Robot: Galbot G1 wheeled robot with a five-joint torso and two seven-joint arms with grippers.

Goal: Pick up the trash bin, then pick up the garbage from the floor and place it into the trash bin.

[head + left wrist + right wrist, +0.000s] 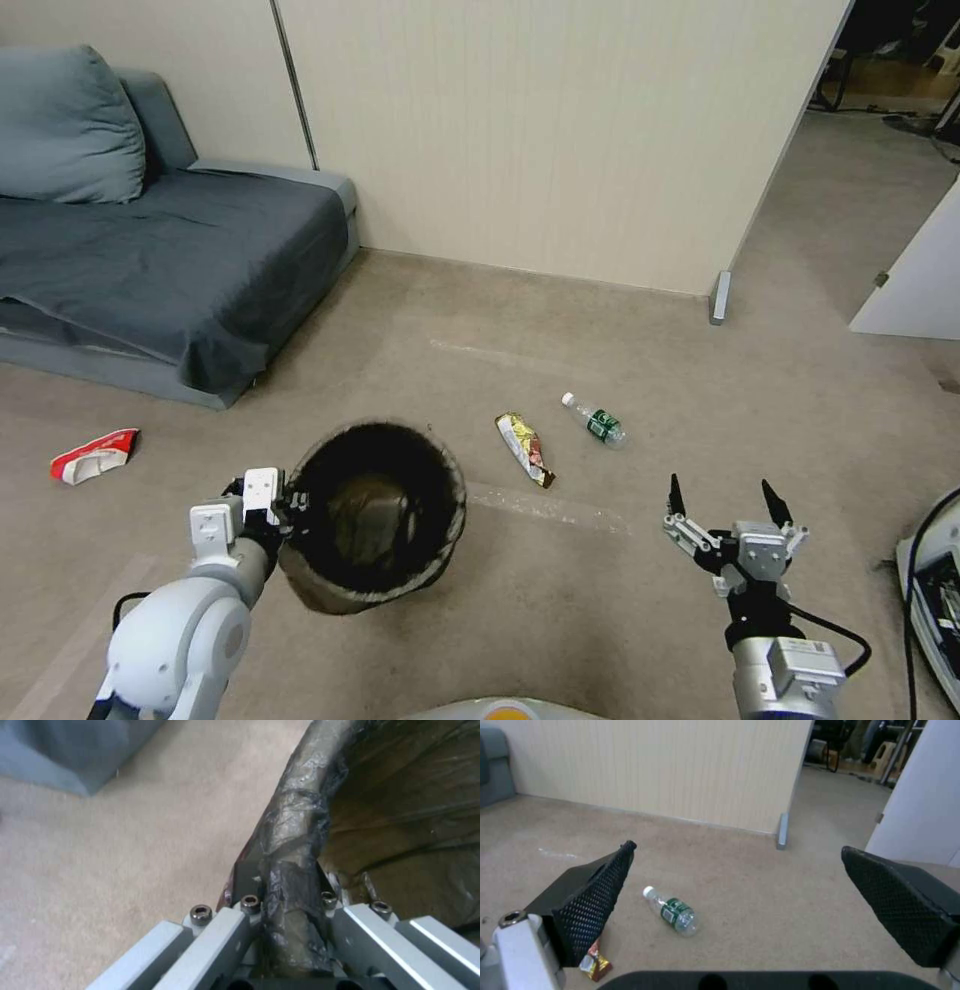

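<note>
Grey sofa [170, 260] beside beige wall [560, 130]

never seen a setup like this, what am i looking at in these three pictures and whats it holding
This is a two-armed wheeled robot. One picture looks down from its head; the other two come from cameras on its wrists. The left gripper is shut on the bagged rim of the trash bin, holding it up; the left wrist view shows that rim pinched up close. The right gripper is open and holds nothing. On the carpet lie a bottle, a yellow wrapper and a red-white wrapper near the sofa.
</note>
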